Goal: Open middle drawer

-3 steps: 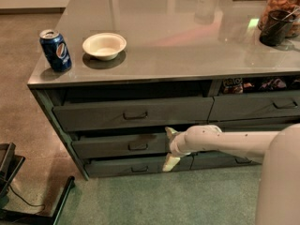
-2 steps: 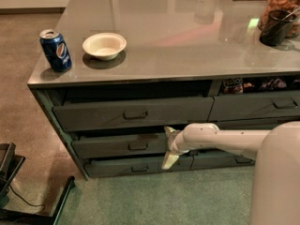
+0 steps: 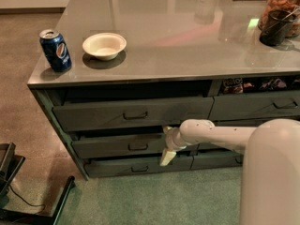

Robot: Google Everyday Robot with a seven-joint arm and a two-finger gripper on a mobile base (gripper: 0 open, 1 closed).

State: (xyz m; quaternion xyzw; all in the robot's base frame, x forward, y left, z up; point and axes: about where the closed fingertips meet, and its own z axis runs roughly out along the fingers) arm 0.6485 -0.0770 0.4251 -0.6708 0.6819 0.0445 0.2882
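Observation:
The middle drawer [image 3: 112,145] is the medium-height dark grey-green front in the cabinet's left column, with a small dark loop handle [image 3: 138,147] at its centre. It stands a little way out, with a dark gap above it. My gripper [image 3: 166,143] is at the drawer's right end, to the right of the handle and apart from it. Its fingers are spread one above the other, the lower fingertip [image 3: 167,157] pointing down in front of the bottom drawer. It holds nothing.
The taller top drawer [image 3: 133,114] and the slim bottom drawer [image 3: 136,165] sit above and below. On the counter are a blue soda can [image 3: 55,49], a white bowl [image 3: 104,45] and a dark cup [image 3: 275,28]. A black stand [image 3: 18,191] is on the floor at the left.
My gripper and arm have shifted slightly to the left along the middle drawer's right end. The drawer front looks unchanged.

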